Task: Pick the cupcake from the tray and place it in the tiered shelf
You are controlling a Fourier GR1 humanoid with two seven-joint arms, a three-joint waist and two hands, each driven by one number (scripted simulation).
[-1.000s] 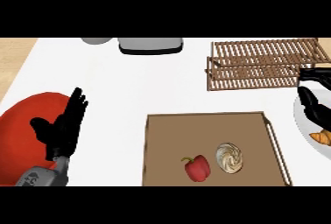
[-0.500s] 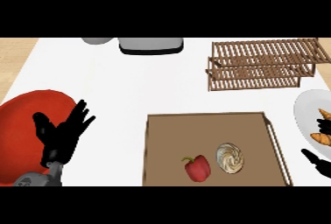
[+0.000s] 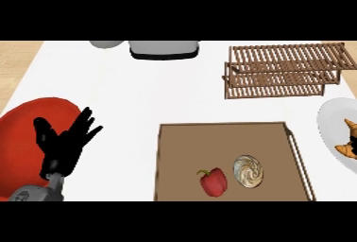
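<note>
The cupcake point(image 3: 249, 171), pale with a swirled top, sits on the brown tray point(image 3: 181, 156), in its lower right part. Just to its left on the same tray lies a red bell pepper point(image 3: 214, 182), close beside the cupcake but not clearly touching it. The tray rests on the white tabletop point(image 3: 140, 90) in the lower middle of the head view, with thin raised rails along its edges.

The tiered shelf point(image 3: 282, 70), made of wooden slats, stands near the far right of the tabletop, well apart from the tray. Nothing is seen on its slats.

The left hand point(image 3: 64, 144) shows at the lower left, fingers straight and spread, pointing up, released and holding nothing. It lies over a red plate point(image 3: 28, 123) that fills the lower left corner, and its grey forearm comes in from the lower edge. The right hand shows only partly at the right edge.

At the right edge sits a white plate point(image 3: 333, 130), partly cut off, bearing a brown baked item point(image 3: 346, 144) that looks like a croissant. At the far edge of the tabletop there is a grey and black appliance point(image 3: 164, 48), and to its left a grey round object point(image 3: 106, 44), both only partly in view.
</note>
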